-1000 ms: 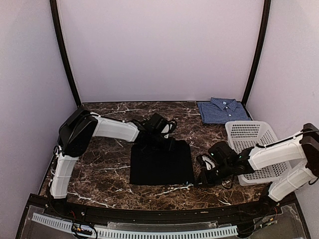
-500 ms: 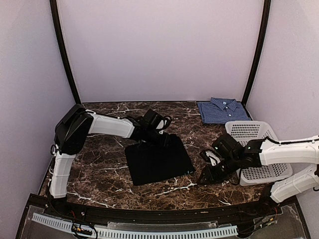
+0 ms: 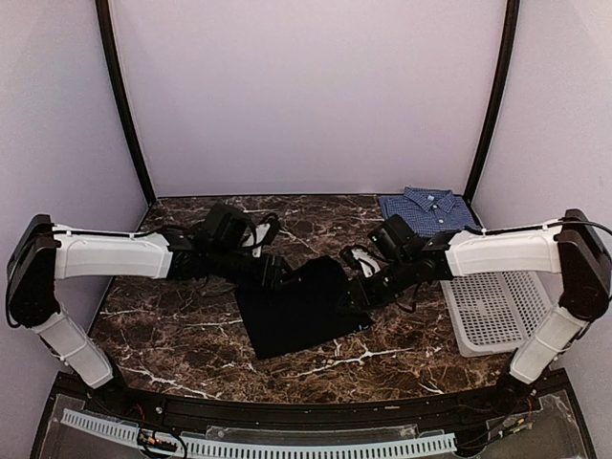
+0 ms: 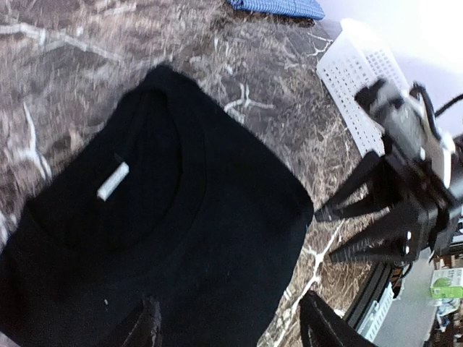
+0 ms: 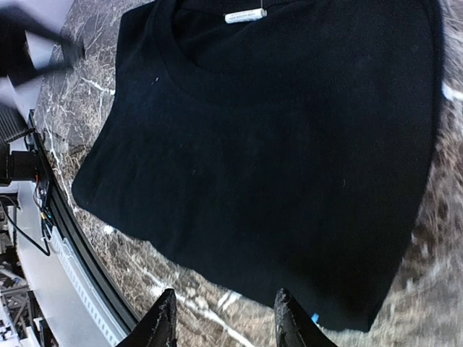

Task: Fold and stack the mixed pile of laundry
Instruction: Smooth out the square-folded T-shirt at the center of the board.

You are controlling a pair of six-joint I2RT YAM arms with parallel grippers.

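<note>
The black garment (image 3: 301, 306) lies folded flat on the marble table (image 3: 191, 325), neckline up, with a small white label (image 4: 113, 181) showing inside the collar. The left pincer (image 4: 228, 311) hangs over the garment's left edge. Its fingers are spread apart with the cloth lying below and between them, and it grips nothing. The right pincer (image 5: 225, 296) sits at the garment's right edge, also open and empty. Its tips are just off the cloth over bare table, and the garment spreads out ahead of them. The two pincers face each other across the black cloth. The blue-and-white checked shirt (image 3: 426, 212) lies folded well beyond the garment's far right corner. A white basket (image 3: 497, 306) stands to the garment's right, apart from it.
</note>
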